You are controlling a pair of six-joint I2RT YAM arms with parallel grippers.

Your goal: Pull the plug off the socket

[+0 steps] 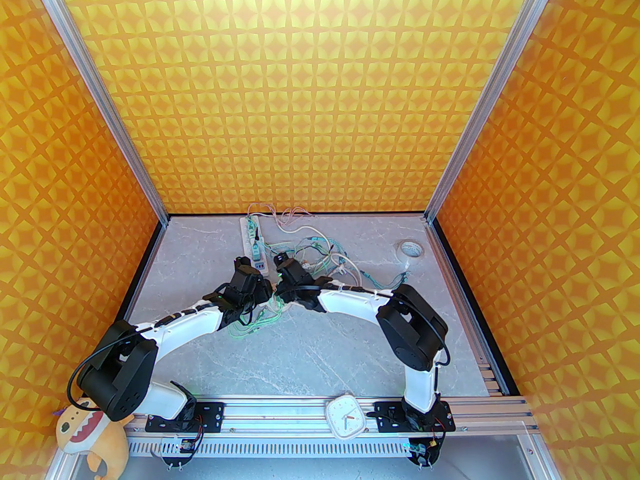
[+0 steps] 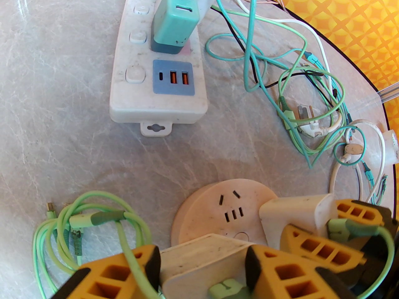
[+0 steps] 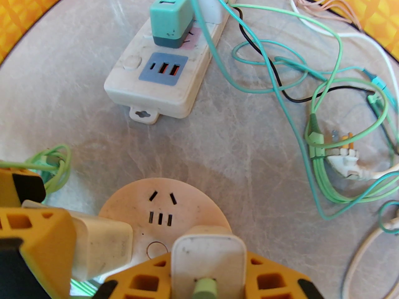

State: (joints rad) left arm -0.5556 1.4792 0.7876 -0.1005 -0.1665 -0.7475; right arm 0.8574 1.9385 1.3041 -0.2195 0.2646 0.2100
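A round pale-pink socket lies on the marble table with two white plugs standing at its near edge. My left gripper is shut on one white plug, its yellow fingers pressing both sides. My right gripper is shut on the other white plug, which carries a green cable end. Each wrist view also catches the other gripper with its plug. From above, both grippers meet over the socket and hide it.
A white power strip with a teal charger lies just beyond the socket. Tangled green, white and black cables and a loose white plug spread to the right. A coiled green cable lies left; a tape roll sits far right.
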